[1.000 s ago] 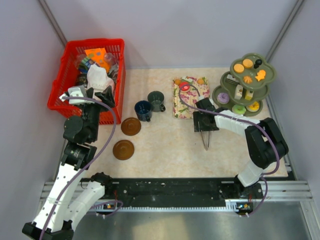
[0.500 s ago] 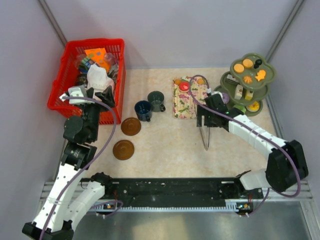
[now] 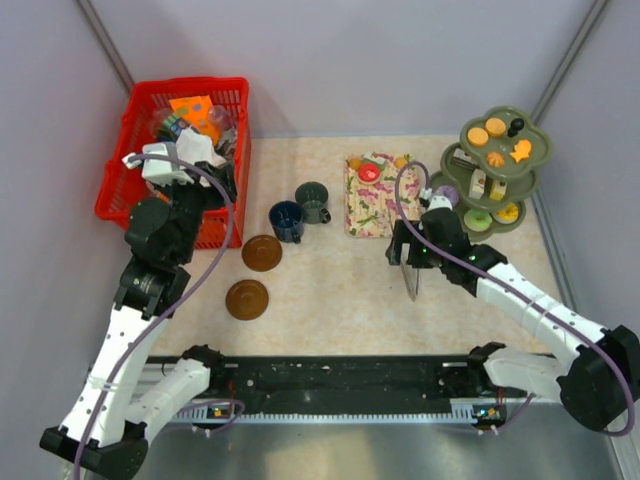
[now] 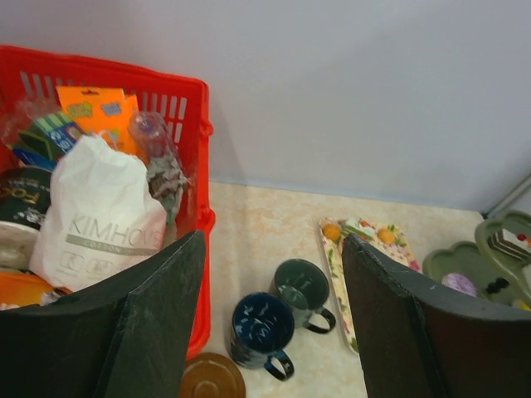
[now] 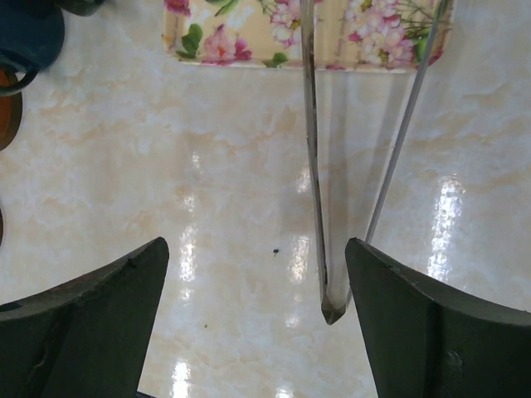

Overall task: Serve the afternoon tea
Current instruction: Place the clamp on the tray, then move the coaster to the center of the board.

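hovering over the tongs (image 5: 314,166), the right gripper (image 5: 254,249) gapes empty; the left gripper (image 4: 274,242) likewise, by the basket (image 4: 196,93).

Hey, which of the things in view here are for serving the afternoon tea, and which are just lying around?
For the tea: tiered stand, pastries, navy mug, green mug, two saucers, metal tongs.
Lying about: red basket, the clutter inside it.
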